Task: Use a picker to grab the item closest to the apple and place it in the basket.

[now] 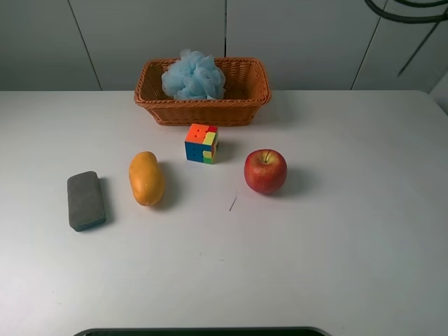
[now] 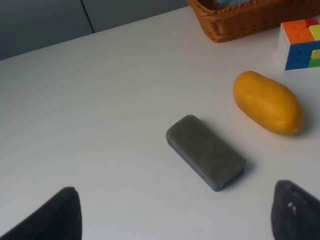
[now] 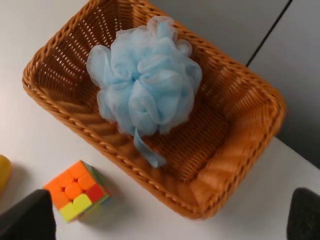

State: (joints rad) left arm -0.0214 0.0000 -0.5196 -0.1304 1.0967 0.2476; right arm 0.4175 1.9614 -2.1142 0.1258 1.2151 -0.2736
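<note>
A red apple [image 1: 265, 171] sits on the white table right of centre. A multicoloured puzzle cube [image 1: 201, 143] stands just left of it and is the thing closest to it. The wicker basket [image 1: 203, 112] stands behind the cube and holds a light blue bath pouf [image 1: 194, 75]. Neither gripper shows in the exterior high view. My left gripper [image 2: 180, 215] is open and empty, above the table near a grey block [image 2: 205, 151]. My right gripper [image 3: 167, 217] is open and empty, high over the basket [image 3: 240, 165], with the cube [image 3: 76, 191] and the pouf [image 3: 145, 85] below it.
A yellow mango [image 1: 146, 178] lies left of the cube, and the grey block [image 1: 86, 200] lies further left. The left wrist view also shows the mango [image 2: 267, 102], the cube [image 2: 300, 44] and the basket's corner [image 2: 240, 22]. A grey panelled wall rises behind the table.
</note>
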